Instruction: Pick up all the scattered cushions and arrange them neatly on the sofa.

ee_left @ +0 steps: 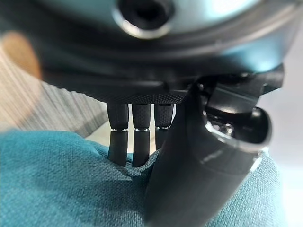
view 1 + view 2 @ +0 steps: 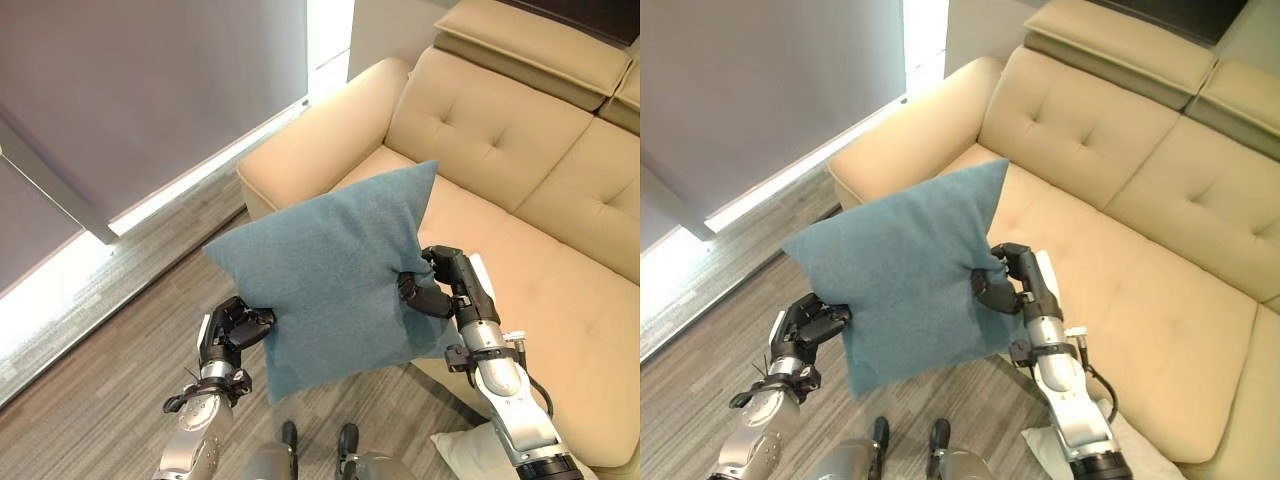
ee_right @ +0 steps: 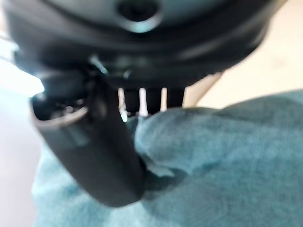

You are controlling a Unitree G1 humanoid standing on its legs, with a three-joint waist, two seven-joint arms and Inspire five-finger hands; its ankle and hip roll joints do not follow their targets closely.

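Note:
A teal square cushion point(image 2: 335, 270) hangs in the air between my two hands, tilted, in front of the beige sofa point(image 2: 520, 160). My left hand point(image 2: 235, 330) pinches the cushion's lower left edge, thumb and fingers closed on the cloth point(image 1: 57, 189). My right hand point(image 2: 445, 285) grips the right edge, thumb pressed into the bunched teal fabric point(image 3: 199, 161). The cushion's far corner points toward the sofa seat point(image 2: 1120, 290).
A white cushion point(image 2: 470, 452) lies on the floor by the sofa's front, under my right arm. The sofa's rounded armrest point(image 2: 320, 140) stands just behind the teal cushion. Grey wood floor point(image 2: 110, 340) stretches to the left, bounded by a wall and bright window strip point(image 2: 200, 170).

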